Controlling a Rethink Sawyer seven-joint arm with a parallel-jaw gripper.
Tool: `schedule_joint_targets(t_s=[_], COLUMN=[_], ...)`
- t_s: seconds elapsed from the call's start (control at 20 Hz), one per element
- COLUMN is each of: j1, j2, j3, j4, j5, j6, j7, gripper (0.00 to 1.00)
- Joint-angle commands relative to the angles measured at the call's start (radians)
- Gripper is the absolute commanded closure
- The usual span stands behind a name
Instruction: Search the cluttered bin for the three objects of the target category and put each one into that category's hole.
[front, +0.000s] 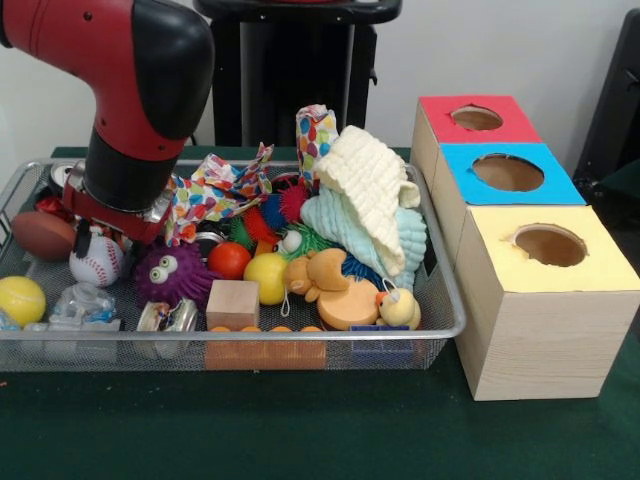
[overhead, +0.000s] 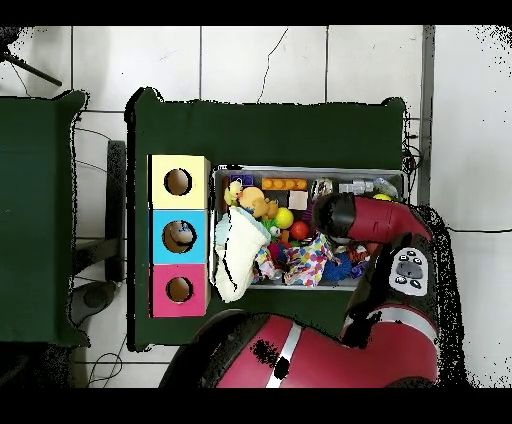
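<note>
The cluttered bin (front: 440, 325) is a silver wire-mesh basket full of toys; in the overhead view (overhead: 300, 169) it lies right of the boxes. Three boxes with round holes stand beside it: red (front: 478, 118), blue (front: 508, 172) and yellow (front: 550, 245). My red and black arm comes down over the bin's left end. My gripper (front: 100, 238) sits low among the toys, just above a baseball (front: 97, 264), and the wrist hides most of it. In the overhead view the arm (overhead: 345, 218) covers the bin's right part.
In the bin lie a brown football (front: 40, 235), yellow balls (front: 20, 298) (front: 266, 277), a purple fuzzy toy (front: 170, 272), a red ball (front: 229, 260), a wooden block (front: 233, 303), a plush bear (front: 318, 275), a rubber duck (front: 398, 305), cream and blue cloths (front: 370, 190) and dotted fabric (front: 215, 190).
</note>
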Motion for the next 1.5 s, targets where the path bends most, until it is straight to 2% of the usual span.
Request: schedule_joint_targets(t_s=[0.05,0.15,0.95,1.2,1.5], j1=[0.008,-0.002,-0.028,-0.028,-0.019], j2=[0.054,0.054,0.1,0.109,0.111], j3=[0.069,0.086,0.124,0.121,0.09], j4=[-0.019,-0.017,-0.07,-0.067,-0.053], j5=[0.058,0.06,0.08,0.08,0.066], j6=[-0.029,-0.066,-0.08,-0.104,-0.083], j7=[0.2,0.186,0.124,0.133,0.139], gripper=[0.0,0.0,0.0,0.0,0.0])
